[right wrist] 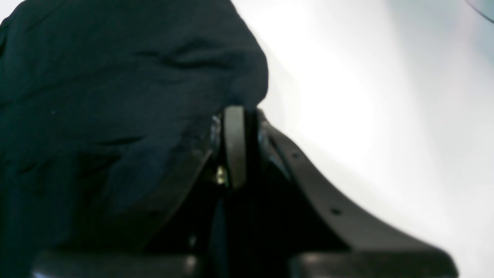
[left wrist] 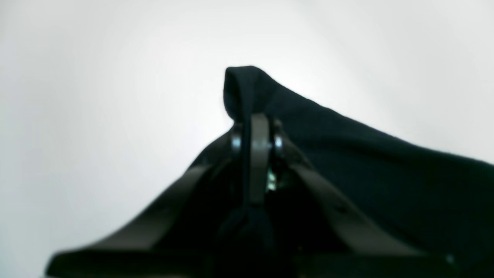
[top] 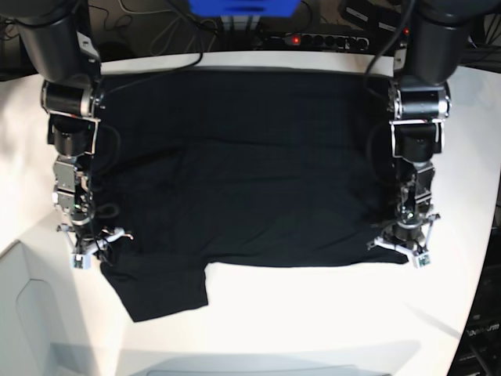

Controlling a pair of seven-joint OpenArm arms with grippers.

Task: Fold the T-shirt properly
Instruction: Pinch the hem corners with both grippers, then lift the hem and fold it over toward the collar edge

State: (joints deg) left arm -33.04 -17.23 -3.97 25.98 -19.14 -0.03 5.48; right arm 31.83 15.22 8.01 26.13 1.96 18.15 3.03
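The black T-shirt (top: 250, 180) lies spread over the white table (top: 313, 313), with one sleeve sticking out at the near left. On the right of the base view, my left gripper (top: 403, 247) sits at the shirt's near right corner. The left wrist view shows the left gripper (left wrist: 254, 116) shut on a raised fold of the T-shirt (left wrist: 386, 170). My right gripper (top: 88, 254) is at the shirt's left edge beside the sleeve. In the right wrist view the right gripper (right wrist: 237, 110) pinches the T-shirt (right wrist: 115, 96), which bunches above its fingers.
A blue box (top: 243, 6) and a power strip (top: 313, 37) with cables sit behind the table's far edge. White tabletop shows in front of the shirt and at both sides. Both arms stand over the shirt's left and right edges.
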